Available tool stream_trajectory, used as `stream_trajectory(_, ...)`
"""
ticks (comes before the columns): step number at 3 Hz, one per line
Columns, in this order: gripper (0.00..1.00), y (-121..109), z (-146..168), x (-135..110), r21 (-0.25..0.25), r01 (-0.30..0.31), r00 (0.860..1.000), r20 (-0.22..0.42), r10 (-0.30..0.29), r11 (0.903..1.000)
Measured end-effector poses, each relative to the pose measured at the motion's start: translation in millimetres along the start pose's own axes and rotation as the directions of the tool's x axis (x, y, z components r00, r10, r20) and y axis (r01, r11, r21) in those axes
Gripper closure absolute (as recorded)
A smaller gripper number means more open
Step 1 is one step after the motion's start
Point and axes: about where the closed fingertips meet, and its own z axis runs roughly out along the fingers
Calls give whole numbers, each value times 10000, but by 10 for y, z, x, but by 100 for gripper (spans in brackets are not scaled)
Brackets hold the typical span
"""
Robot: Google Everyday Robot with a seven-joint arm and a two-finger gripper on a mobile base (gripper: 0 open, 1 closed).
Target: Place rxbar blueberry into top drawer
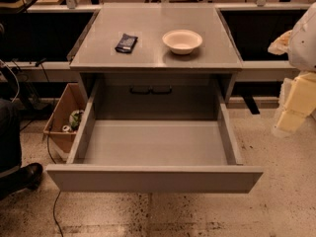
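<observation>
Claw [290, 116] at right edge, partly cut off; rxbar blueberry [126, 43] print too small to read.

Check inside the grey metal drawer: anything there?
The top drawer shows only bare floor; its front panel hides the nearest strip. The navy-blue rxbar lies atop the cabinet; the gripper hangs far right.

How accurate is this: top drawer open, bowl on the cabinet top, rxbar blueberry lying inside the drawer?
No: the camera view shows the rxbar blueberry on the cabinet top, left of the bowl, not in the open top drawer. The gripper sits at the right edge.
</observation>
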Motion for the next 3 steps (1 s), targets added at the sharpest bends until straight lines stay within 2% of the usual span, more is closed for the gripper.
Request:
stream_trajectory(1, 0, 0, 0, 0, 1, 0, 10000, 1, 0, 10000)
stream_trajectory(2, 0, -172, 196, -148, 138, 22, 9996, 287, -26, 9999)
stream_trajectory(3, 0, -490, 511, -467, 349, 193, 9965, 800, -221, 9992)
